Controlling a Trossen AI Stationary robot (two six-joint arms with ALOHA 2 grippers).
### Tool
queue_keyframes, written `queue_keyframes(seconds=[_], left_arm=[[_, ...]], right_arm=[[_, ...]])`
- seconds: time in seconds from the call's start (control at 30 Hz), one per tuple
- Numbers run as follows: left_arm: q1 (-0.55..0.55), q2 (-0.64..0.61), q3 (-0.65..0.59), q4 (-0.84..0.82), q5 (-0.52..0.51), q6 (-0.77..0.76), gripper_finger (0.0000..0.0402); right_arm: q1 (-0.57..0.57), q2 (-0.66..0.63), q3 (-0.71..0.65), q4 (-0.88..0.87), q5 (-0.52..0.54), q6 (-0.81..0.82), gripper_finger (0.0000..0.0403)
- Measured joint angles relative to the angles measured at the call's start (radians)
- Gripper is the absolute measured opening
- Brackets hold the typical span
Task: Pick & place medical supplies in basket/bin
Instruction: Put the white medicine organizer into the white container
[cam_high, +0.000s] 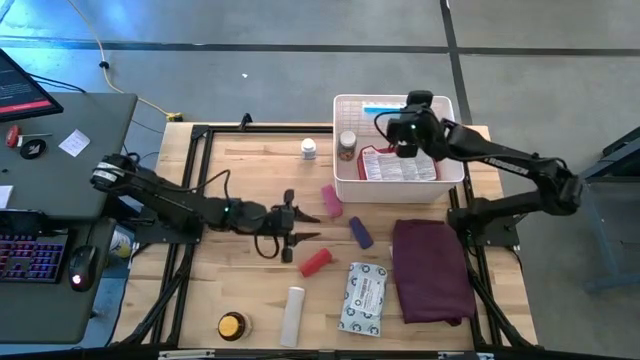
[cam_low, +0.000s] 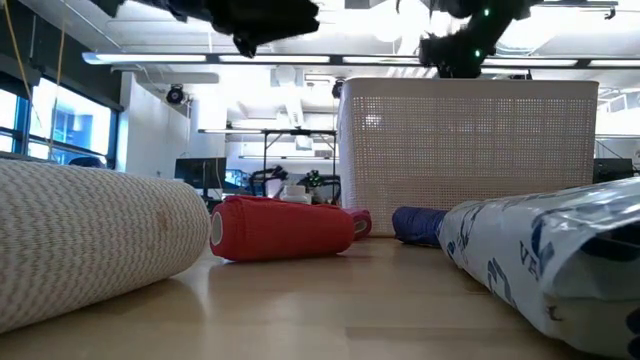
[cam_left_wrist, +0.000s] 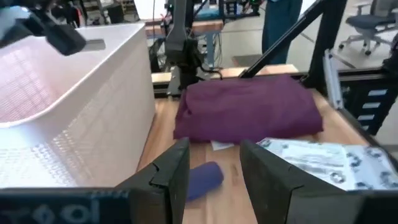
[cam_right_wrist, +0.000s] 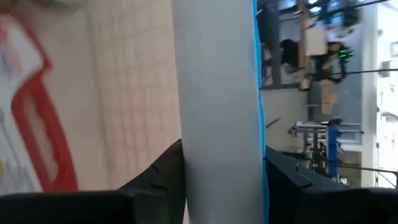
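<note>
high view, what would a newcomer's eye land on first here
The white lattice plastic basket at the table's far side, with the right hand over it gripping a flat white, blue-edged packet. Then the large folded maroon cloth near the right edge, and the left hand open mid-table.

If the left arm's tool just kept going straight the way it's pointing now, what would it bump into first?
Probably the small purple tube, lying on the table just ahead of the left tool, whose fingers are apart with nothing between them. Beyond it sits the maroon cloth. Height is unclear, so it might pass above.
</note>
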Motion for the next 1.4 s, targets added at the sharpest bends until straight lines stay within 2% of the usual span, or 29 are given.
queue_keyframes(seconds=[0.17,0.4,0.5,0.7,0.97,1.17,1.4], left_arm=[[0.118,0.000,-0.024,0.017,0.120,-0.004,0.0177],[0.235,0.000,-0.155,0.277,0.311,-0.045,0.0177],[0.267,0.000,-0.182,0.335,0.364,-0.085,0.0177],[0.266,0.000,-0.188,0.342,0.371,-0.126,0.0177],[0.256,0.000,-0.188,0.335,0.371,-0.136,0.0177],[0.256,0.000,-0.188,0.333,0.371,-0.136,0.0177],[0.256,0.000,-0.188,0.332,0.371,-0.137,0.0177]], right_arm=[[-0.066,0.041,0.000,-0.117,-0.046,0.011,0.0140],[-0.136,0.061,-0.001,-0.143,-0.151,0.029,0.0140],[-0.171,0.077,-0.001,-0.142,-0.169,0.030,0.0140],[-0.216,0.126,-0.001,-0.150,-0.210,0.040,0.0148],[-0.219,0.225,-0.001,-0.163,-0.269,0.043,0.0154],[-0.232,0.286,-0.001,-0.164,-0.229,0.050,0.0155],[-0.256,0.286,-0.001,-0.168,-0.217,0.071,0.0191]])
